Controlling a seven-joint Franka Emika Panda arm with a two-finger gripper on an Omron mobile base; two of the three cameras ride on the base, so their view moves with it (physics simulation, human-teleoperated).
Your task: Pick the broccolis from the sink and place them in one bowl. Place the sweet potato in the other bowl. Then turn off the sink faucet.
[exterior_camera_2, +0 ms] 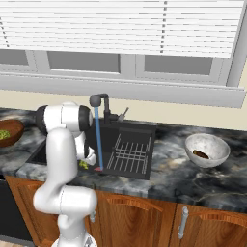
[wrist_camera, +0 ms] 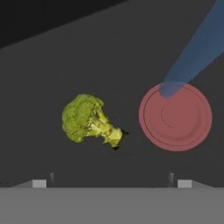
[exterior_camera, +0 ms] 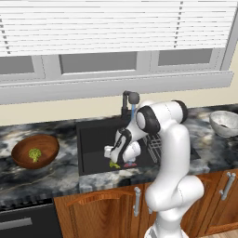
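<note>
Broccoli floret (wrist_camera: 89,120), yellow-green with bumpy head and pale stem, lying on its side on the floor of the deep black rectangular sink (exterior_camera: 95,139), just beside the round red drain disc (wrist_camera: 176,116) where the blue water stream (exterior_camera_2: 98,137) lands. Two-finger gripper (wrist_camera: 111,183) hovering above that floret, released, jaws spread wide, nothing between them. Second floret (exterior_camera: 35,154) already resting in the round reddish-brown glossy wooden bowl (exterior_camera: 46,142), well left of the sink on the marbled counter. Small dark brown oval sweet potato (exterior_camera_2: 201,154) sitting in the pale grey speckled bowl (exterior_camera_2: 193,142), right of the sink. Short dark grey faucet (exterior_camera_2: 100,103) at the sink's back rim, running.

Step in hand, judging by this: grasp of the last floret. Best done by shifting sideways until centred over the floret, away from the drain disc, then descending straight to the sink floor. Worth closing across the stem or the narrower width of the head, gently, since small and rounded and likely to squirt out. Then lifting clear of the sink rim before swinging toward the wooden bowl
</note>
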